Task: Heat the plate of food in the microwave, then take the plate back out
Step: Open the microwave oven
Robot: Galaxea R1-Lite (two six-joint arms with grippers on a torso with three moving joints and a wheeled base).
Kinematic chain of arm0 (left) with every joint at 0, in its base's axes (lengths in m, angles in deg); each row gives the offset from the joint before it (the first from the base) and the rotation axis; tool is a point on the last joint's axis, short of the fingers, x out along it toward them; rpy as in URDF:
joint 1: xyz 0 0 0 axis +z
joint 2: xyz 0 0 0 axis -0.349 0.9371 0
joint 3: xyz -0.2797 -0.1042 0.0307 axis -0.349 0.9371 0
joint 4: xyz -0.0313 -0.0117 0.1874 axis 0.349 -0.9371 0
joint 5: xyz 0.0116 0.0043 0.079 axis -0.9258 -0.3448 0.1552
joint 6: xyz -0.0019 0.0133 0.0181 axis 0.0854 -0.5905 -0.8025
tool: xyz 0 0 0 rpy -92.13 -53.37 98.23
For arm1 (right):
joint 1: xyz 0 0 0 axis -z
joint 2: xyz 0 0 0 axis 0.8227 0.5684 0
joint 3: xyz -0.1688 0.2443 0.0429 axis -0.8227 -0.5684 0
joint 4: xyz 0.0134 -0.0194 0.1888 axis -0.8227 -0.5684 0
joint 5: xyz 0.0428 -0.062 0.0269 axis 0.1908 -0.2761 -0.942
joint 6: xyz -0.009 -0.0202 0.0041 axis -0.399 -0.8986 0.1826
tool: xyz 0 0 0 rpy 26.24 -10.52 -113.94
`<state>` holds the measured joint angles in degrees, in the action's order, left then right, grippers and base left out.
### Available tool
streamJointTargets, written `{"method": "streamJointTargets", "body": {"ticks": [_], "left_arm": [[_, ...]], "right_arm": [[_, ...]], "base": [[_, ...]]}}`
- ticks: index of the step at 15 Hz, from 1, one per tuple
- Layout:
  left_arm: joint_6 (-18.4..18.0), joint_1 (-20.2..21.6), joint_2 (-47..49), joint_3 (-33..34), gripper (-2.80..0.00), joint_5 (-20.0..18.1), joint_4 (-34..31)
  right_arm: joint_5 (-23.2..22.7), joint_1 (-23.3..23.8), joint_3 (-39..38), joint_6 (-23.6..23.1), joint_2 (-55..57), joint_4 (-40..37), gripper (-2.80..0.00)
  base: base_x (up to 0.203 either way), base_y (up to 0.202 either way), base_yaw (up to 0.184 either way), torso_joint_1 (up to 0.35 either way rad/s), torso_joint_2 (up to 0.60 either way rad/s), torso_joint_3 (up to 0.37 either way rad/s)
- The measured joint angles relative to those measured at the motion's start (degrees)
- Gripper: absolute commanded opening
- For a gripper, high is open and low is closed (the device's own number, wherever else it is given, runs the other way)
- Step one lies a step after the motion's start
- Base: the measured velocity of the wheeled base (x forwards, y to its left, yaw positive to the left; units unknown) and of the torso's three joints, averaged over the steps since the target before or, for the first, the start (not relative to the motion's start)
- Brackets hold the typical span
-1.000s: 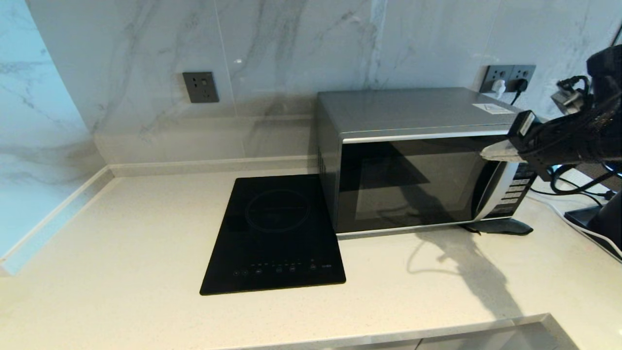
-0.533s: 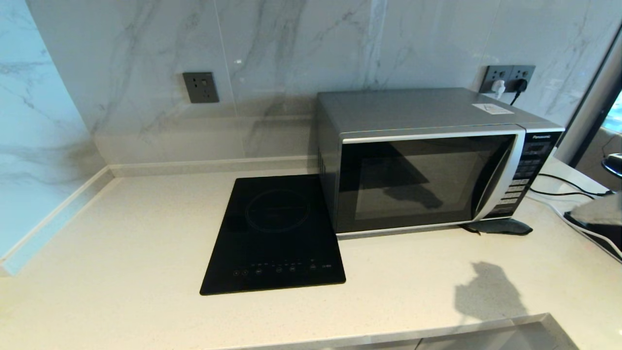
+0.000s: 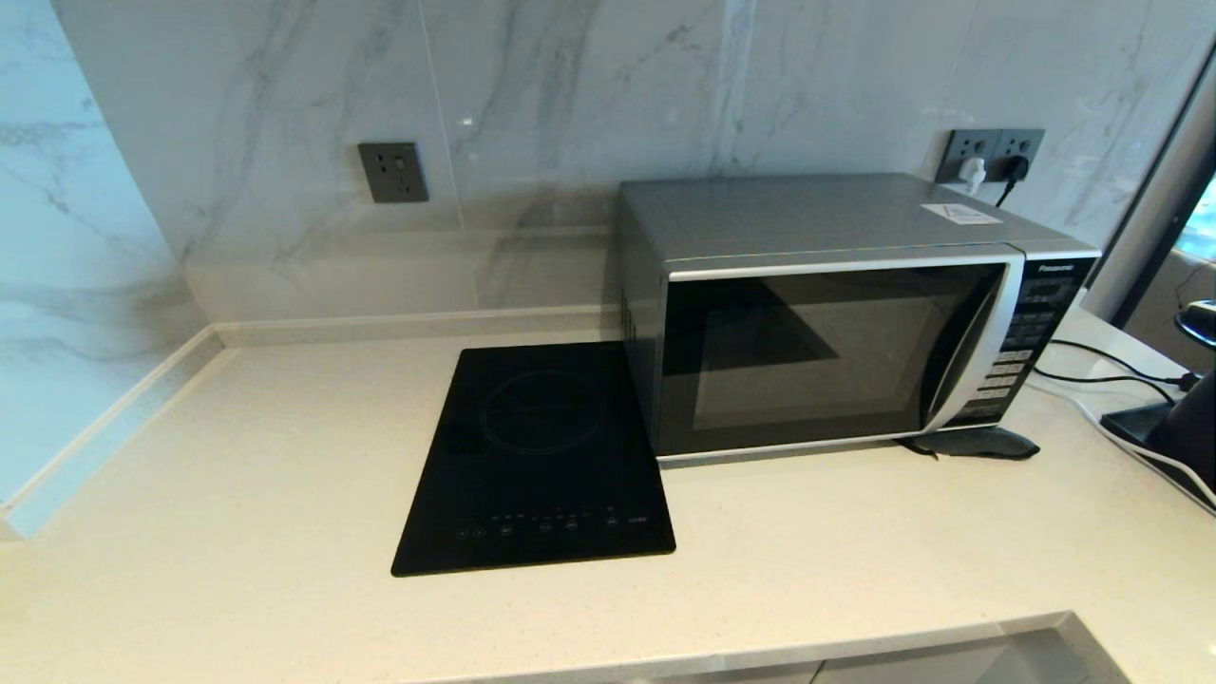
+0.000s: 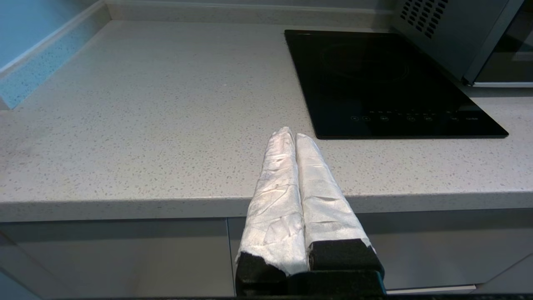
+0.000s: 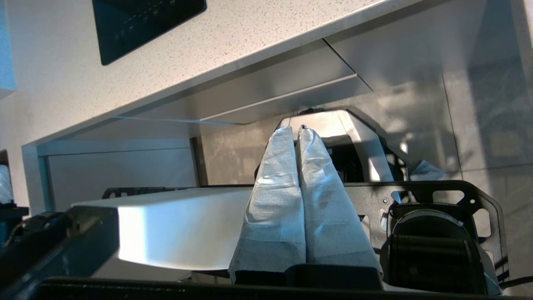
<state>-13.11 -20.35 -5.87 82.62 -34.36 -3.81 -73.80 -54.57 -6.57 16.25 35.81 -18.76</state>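
The silver microwave (image 3: 836, 313) stands at the back right of the counter with its dark glass door closed. Its vented side shows in the left wrist view as well, the microwave (image 4: 441, 37) at the far corner. The plate of food is out of view in every picture. My left gripper (image 4: 291, 133) is shut and empty, held just in front of the counter's front edge. Above counter height, over the robot's own base, my right gripper (image 5: 296, 130) is shut with nothing in it. Neither gripper shows in the head view.
A flat black induction hob (image 3: 537, 456) lies left of the microwave. Wall sockets (image 3: 988, 152) with plugs sit behind it, and cables (image 3: 1102, 370) run across the counter at the right. A dark flat object (image 3: 974, 443) lies under the microwave's front right corner. Cabinet fronts (image 4: 125, 254) lie below the counter edge.
My right arm, which was at the microwave's button panel one second ago, has moved right out of the head view. Its shadow has left the counter.
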Motion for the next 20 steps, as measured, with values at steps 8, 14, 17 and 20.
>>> {"method": "streamJointTargets", "body": {"ticks": [8, 14, 17, 20], "left_arm": [[0.0, 0.0, 0.0, 0.0, -2.8, 0.0, 0.0], [0.0, 0.0, 0.0, 0.0, -2.8, 0.0, 0.0], [0.0, 0.0, 0.0, 0.0, -2.8, 0.0, 0.0], [0.0, 0.0, 0.0, 0.0, -2.8, 0.0, 0.0]], "right_arm": [[1.3, 0.1, -9.8, -0.7, -21.8, -2.7, -2.8], [5.7, -0.3, -16.2, -6.1, -34.2, -2.8, -2.8], [5.7, -0.5, -18.6, -9.2, -40.8, -2.5, -2.8], [6.1, -0.6, -22.1, -10.0, -43.3, 4.2, -2.8]], "base": [[0.0, 0.0, 0.0, 0.0, 0.0, 0.0], [0.0, 0.0, 0.0, 0.0, 0.0, 0.0], [0.0, 0.0, 0.0, 0.0, 0.0, 0.0], [0.0, 0.0, 0.0, 0.0, 0.0, 0.0]]}}
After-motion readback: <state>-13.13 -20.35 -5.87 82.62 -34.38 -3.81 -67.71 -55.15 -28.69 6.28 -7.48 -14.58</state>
